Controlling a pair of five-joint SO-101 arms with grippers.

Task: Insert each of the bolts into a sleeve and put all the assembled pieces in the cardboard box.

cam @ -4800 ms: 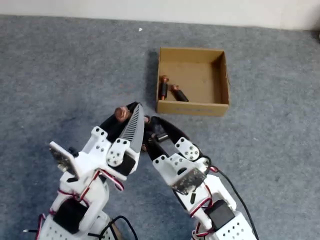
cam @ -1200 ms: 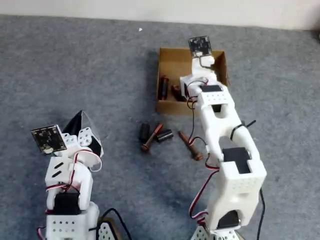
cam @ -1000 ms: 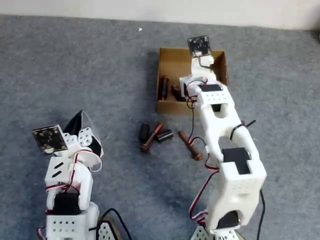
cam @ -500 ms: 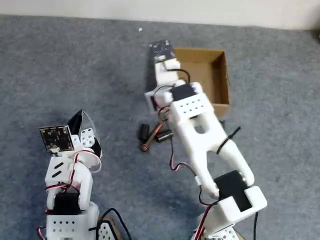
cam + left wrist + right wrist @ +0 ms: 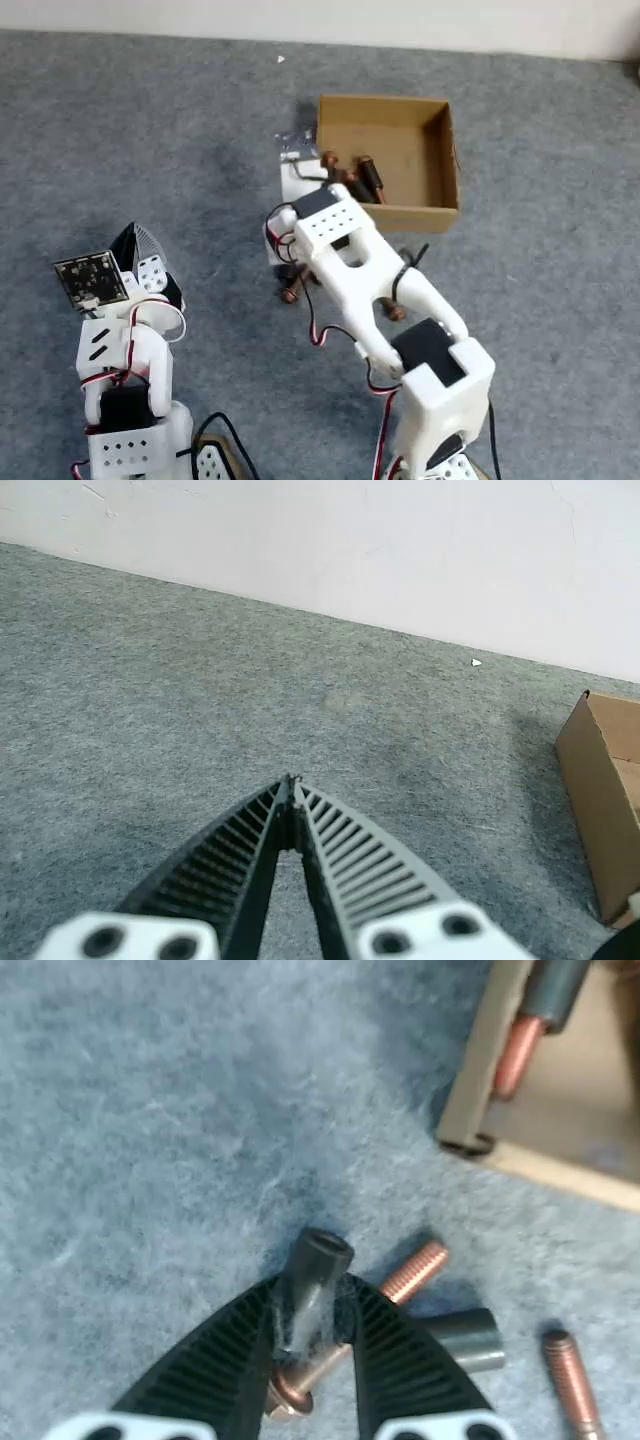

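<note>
My right gripper (image 5: 313, 1288) is low over the carpet. Its fingers are nearly shut and sit close on either side of a black sleeve (image 5: 318, 1260) that lies there. Beside the sleeve lie a copper bolt (image 5: 408, 1272), a second sleeve (image 5: 466, 1336) and another bolt (image 5: 568, 1372). In the high view the right arm (image 5: 340, 250) covers most of these parts, leaving two bolts' heads (image 5: 290, 295) in sight. The cardboard box (image 5: 385, 215) holds assembled pieces (image 5: 350, 172). My left gripper (image 5: 290, 783) is shut and empty, raised at the left (image 5: 135, 243).
The box's near corner (image 5: 490, 1070) stands just beyond the loose parts, with an assembled piece (image 5: 540, 1010) inside. Grey carpet stretches open to the left of the box and between the two arms. A pale wall (image 5: 400, 550) bounds the far side.
The two grippers were together earlier. Since then my right arm swung from over the box to the left and down onto the loose sleeve. The left arm moved left and down, still shut.
</note>
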